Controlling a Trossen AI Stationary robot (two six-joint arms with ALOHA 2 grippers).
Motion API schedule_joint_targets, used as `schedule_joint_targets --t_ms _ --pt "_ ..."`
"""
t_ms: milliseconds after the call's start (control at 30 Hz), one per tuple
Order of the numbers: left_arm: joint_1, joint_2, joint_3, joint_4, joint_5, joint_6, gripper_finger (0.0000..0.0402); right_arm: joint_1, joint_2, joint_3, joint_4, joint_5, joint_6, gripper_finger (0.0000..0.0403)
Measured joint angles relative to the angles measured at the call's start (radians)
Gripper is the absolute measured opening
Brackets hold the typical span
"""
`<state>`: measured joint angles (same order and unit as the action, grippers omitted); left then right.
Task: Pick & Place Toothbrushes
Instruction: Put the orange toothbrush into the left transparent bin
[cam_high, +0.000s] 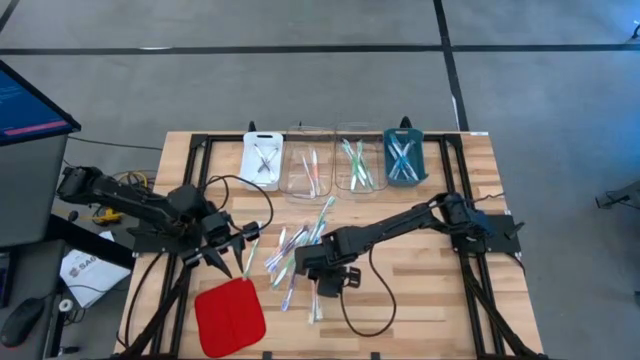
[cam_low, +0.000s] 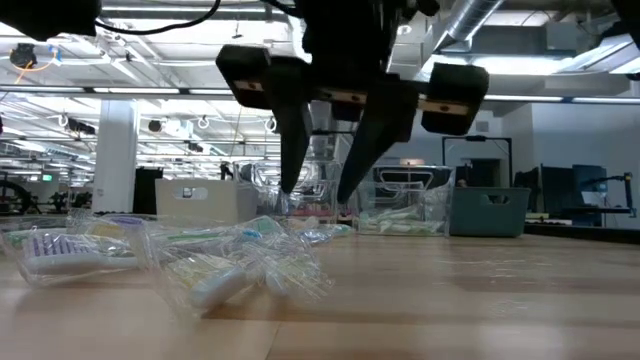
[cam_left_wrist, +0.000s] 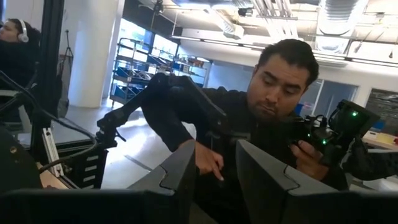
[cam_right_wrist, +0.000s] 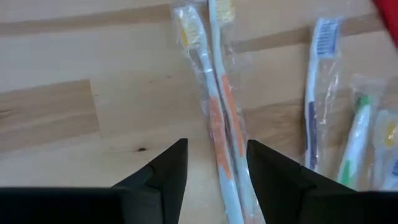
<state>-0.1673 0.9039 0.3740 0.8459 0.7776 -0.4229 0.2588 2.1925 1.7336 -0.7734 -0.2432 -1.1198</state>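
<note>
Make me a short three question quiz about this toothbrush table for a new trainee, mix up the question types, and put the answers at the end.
1. True or false: the right tool is shut on an orange toothbrush.
2. Multiple choice: the red pad lies A) inside a tray, B) on the table's near edge by the left arm, C) under the right arm.
3. Fill in: the trays in the back row number ____.

Key: 1 false, its fingers stand open above the wrapped orange brushes. 2 B. 3 four.

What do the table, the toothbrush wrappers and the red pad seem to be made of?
Table: wood, matte, visible grain and plank seams. Wrappers: thin clear plastic film, glossy and crinkled. Red pad: probably soft rubber or silicone, matte; uncertain.
</note>
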Motion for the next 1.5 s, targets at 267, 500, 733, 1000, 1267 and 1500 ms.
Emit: schedule_joint_targets --t_ms 267,500,733,1000,1267,1500 --pt "0.0 0.0 0.0 -0.001 0.0 0.0 0.0108 -0.013 0.054 -0.002 0.03 -0.09 -0.014 0.0159" --pt "-0.011 0.0 -0.036 0.0 -0.039 0.0 0.0108 -0.023 0.054 -0.001 0.064 -0.105 -0.016 0.0159" --pt "-0.034 0.0 -0.044 0.002 -0.071 -0.002 0.0108 -0.042 0.054 -0.001 0.079 -0.123 0.02 0.0159" --pt "-0.057 0.0 -0.044 0.008 -0.071 -0.001 0.0108 -0.045 0.054 -0.057 0.146 -0.16 0.07 0.0159" --pt "-0.057 0.0 -0.044 0.008 -0.075 0.0 0.0108 -0.041 0.054 -0.079 0.152 -0.176 0.095 0.0159" --pt "-0.057 0.0 -0.044 0.007 -0.08 0.024 0.0108 -0.03 0.054 -0.113 0.143 -0.181 0.126 0.0153"
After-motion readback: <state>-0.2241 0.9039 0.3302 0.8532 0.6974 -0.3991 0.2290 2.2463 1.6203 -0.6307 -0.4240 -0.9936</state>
